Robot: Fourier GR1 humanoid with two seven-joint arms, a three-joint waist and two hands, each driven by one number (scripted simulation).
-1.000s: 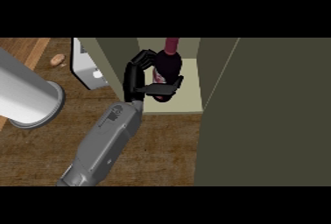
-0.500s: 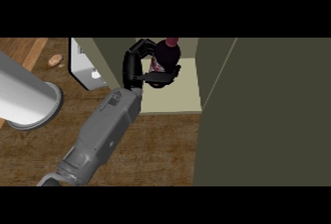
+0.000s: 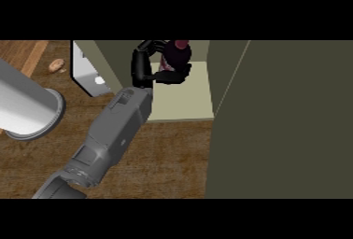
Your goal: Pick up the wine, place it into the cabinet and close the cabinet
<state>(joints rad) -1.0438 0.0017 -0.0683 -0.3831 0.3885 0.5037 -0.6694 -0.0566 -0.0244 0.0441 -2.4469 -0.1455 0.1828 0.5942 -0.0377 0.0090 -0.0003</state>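
The wine bottle (image 3: 176, 55) is dark with a maroon top and stands tilted inside the open cabinet, above its pale floor (image 3: 185, 100). My left hand (image 3: 143, 63) is shut on the bottle, fingers curled over its far side and the thumb across its near side. Much of the bottle is hidden by the hand. My grey forearm runs from the lower left up into the cabinet opening. The cabinet's dark olive door (image 3: 279, 121) stands open at the right. My right hand does not show.
A big pale grey cylinder (image 3: 24, 105) stands on the wooden counter (image 3: 165, 158) at the left. A white panel (image 3: 88, 74) leans beside the cabinet's left wall. A small tan item (image 3: 55, 65) lies at the far left.
My left hand has carried the bottle deeper into the cabinet, upward in the view, and the forearm has stretched after it.
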